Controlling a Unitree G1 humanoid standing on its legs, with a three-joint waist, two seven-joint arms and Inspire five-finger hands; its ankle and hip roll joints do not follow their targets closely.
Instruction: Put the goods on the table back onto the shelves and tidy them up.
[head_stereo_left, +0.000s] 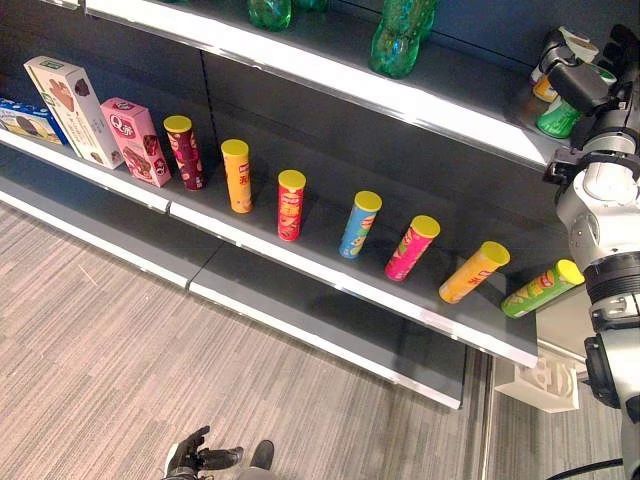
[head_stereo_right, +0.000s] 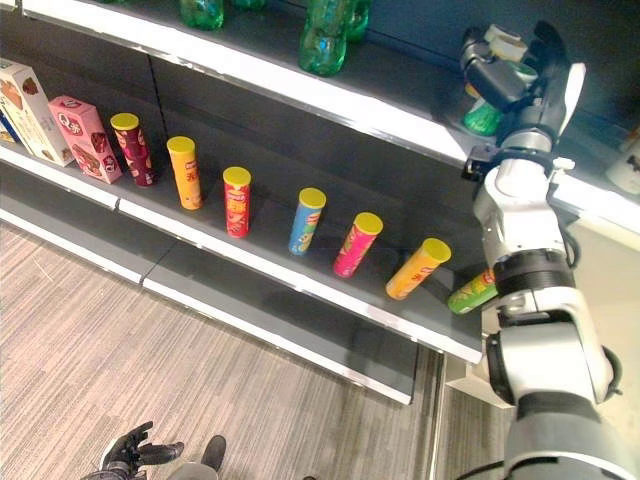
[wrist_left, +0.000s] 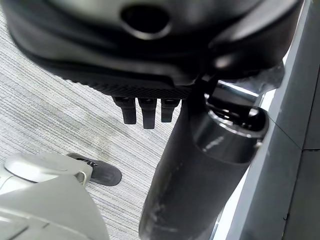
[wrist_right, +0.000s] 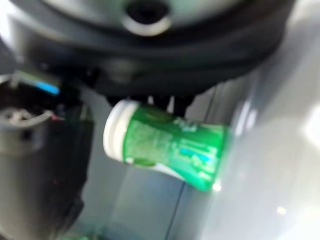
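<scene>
At the open right robot hand (head_stereo_right: 520, 85), green bottle (wrist_right: 167, 145), label unreadable

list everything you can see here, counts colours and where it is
crisp tubes: seven, yellow lids; maroon, orange, red, blue, pink, orange and green bodies; in a row on the middle shelf
snack boxes: three, one pink, one white and brown, one blue; at the middle shelf's left end
green bottles: at least two, on the upper shelf, tops cut off by the frame
small green bottle: one, white cap; at the right hand on the upper shelf's right end, with a similar orange one beside it
shelves: dark grey with pale front edges
floor: grey striped
white stand: one, on the floor by the shelf's right end
left hand: low near the floor, fingers relaxed
right hand: raised at the upper shelf
</scene>
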